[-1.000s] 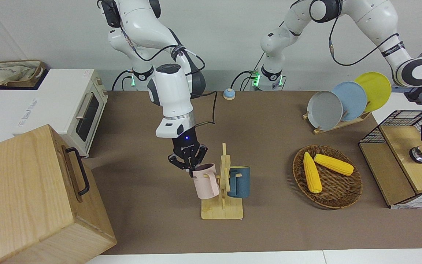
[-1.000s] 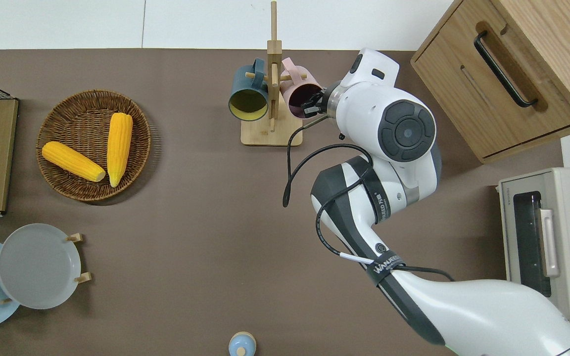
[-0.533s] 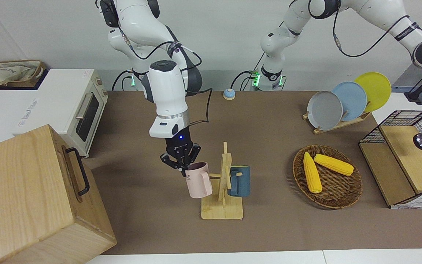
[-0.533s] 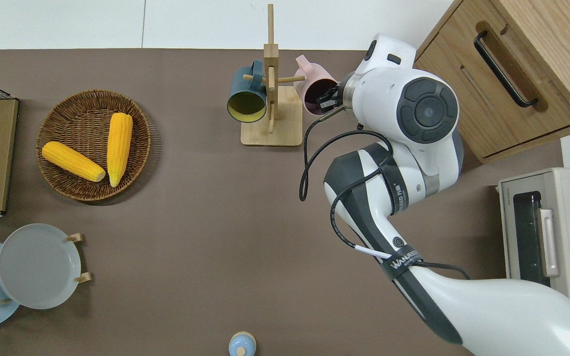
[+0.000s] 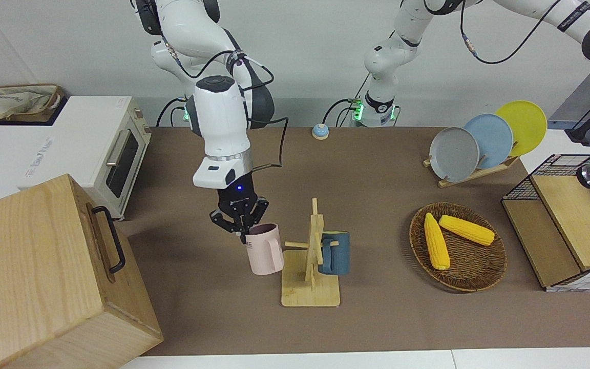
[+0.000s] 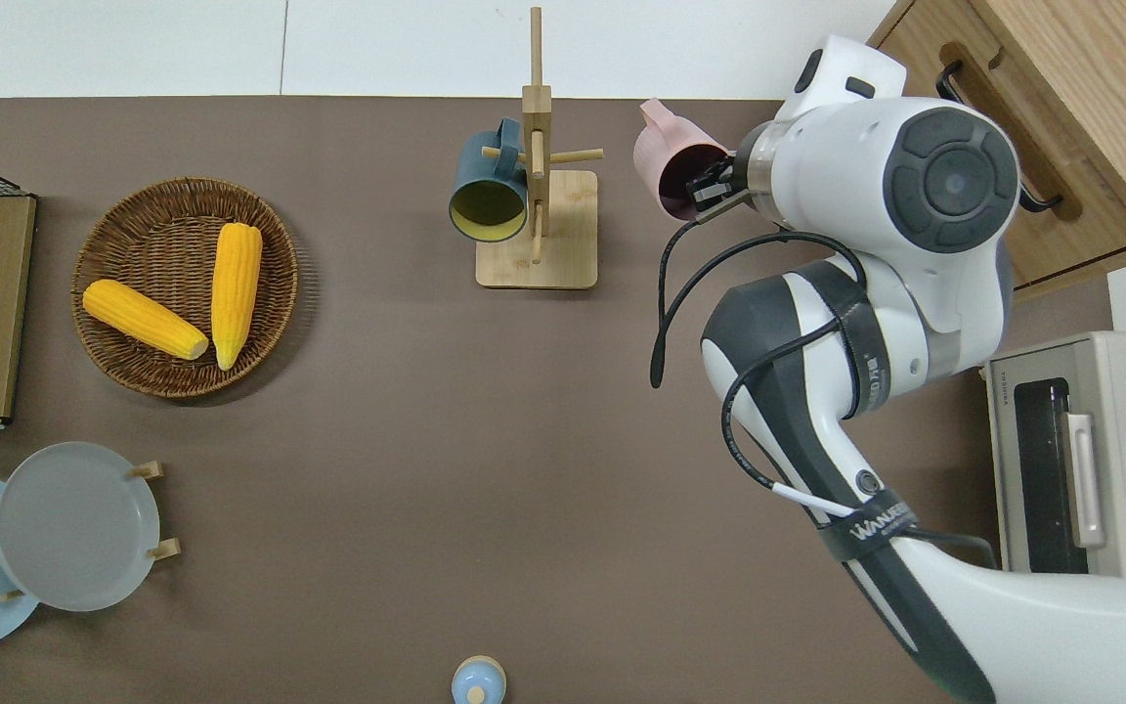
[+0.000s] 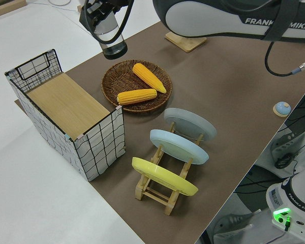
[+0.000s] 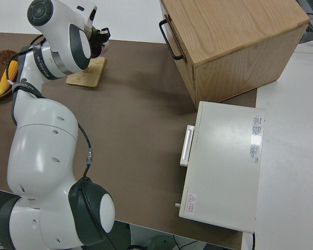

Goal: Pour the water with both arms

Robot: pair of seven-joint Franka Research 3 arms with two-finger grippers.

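Arms – right gripper [image 5: 238, 229] holding pink mug [image 5: 265, 248], mug rack [image 5: 312, 266] beside

1. The upright wooden mug rack [image 5: 313, 256] with a hanging dark blue mug [image 5: 335, 252] stands beside the lifted pink mug [image 5: 265, 249].
2. A large wooden box with a black handle [image 6: 1032, 137] crowds the right arm's end.
3. Bare brown mat [image 6: 407, 440] lies open nearer the robots.

You see glossy white arm shells [image 5: 220, 120], a matt pink mug [image 5: 265, 249], pale wooden rack [image 5: 311, 277], woven wicker basket [image 5: 479, 279].
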